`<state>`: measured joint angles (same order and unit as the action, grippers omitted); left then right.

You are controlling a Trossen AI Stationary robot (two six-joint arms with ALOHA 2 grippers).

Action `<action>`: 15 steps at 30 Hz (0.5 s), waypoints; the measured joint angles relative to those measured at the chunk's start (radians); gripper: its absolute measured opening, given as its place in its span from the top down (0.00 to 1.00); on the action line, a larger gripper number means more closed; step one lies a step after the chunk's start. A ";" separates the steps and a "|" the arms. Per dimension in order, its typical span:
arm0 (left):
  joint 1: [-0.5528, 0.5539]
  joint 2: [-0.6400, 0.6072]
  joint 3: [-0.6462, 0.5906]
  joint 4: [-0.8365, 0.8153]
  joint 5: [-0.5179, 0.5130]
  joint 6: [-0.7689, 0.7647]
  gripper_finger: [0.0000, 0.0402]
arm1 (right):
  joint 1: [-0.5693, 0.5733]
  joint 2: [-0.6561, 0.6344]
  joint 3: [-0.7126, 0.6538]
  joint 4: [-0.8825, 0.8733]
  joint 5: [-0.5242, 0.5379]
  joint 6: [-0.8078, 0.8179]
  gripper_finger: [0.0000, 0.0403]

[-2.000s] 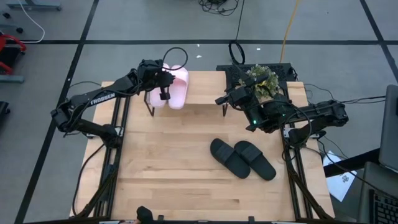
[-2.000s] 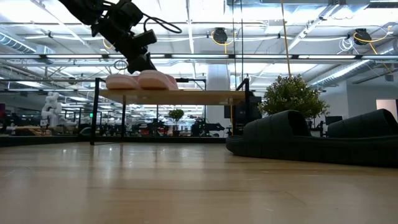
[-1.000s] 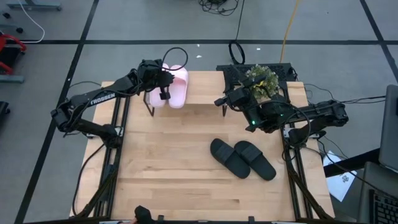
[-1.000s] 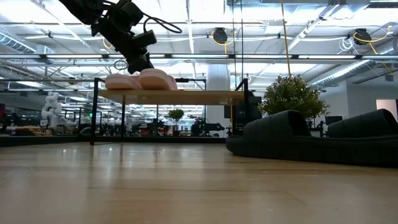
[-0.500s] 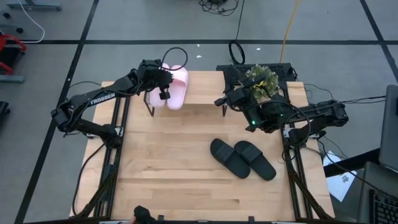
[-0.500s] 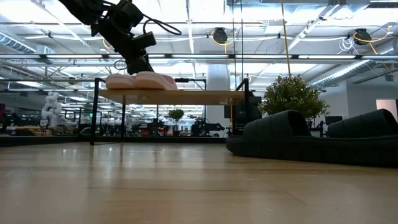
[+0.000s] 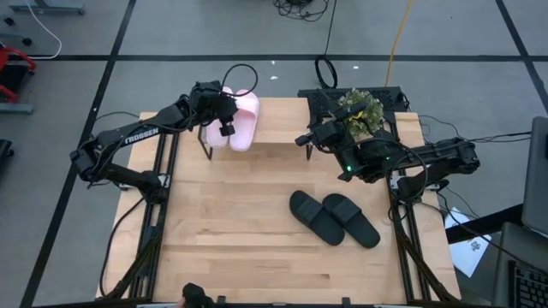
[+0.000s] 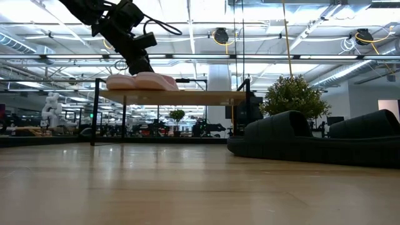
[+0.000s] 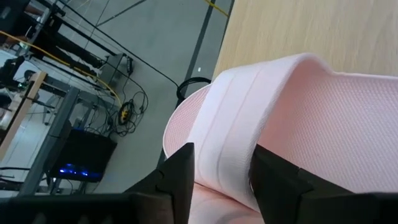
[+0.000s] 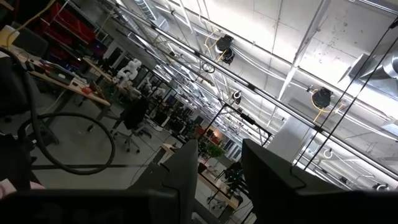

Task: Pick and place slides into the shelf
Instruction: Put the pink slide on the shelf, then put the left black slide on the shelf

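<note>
pale pink ribbed slide [image 9: 273,118], between the opening left jaws [image 9: 221,174].

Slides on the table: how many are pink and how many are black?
Pink slides: 2, side by side on the shelf
Black slides: 2, on the tabletop
Total: 4

Black jointed arms, white TROSSEN lettering, looping cables
</note>
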<state>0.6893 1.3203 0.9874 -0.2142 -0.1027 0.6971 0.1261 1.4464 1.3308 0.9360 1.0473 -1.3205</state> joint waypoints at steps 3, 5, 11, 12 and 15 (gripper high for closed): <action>-0.010 -0.013 0.000 -0.001 -0.003 -0.001 0.61 | 0.000 0.000 0.000 0.000 0.000 0.000 0.71; -0.017 -0.023 0.000 -0.001 -0.003 -0.005 0.60 | 0.000 0.000 0.000 0.000 0.000 0.000 0.71; -0.019 -0.059 0.000 -0.012 -0.002 -0.051 0.57 | 0.000 0.000 0.000 0.000 0.000 0.000 0.71; -0.019 -0.063 0.000 -0.021 -0.002 -0.053 0.56 | 0.000 0.000 0.000 0.000 0.000 0.000 0.71; -0.025 -0.079 0.000 -0.042 -0.003 -0.064 0.56 | 0.000 0.000 0.000 -0.001 0.000 0.000 0.71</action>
<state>0.6646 1.2413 0.9874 -0.2565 -0.1052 0.6332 0.1261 1.4464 1.3305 0.9352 1.0473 -1.3205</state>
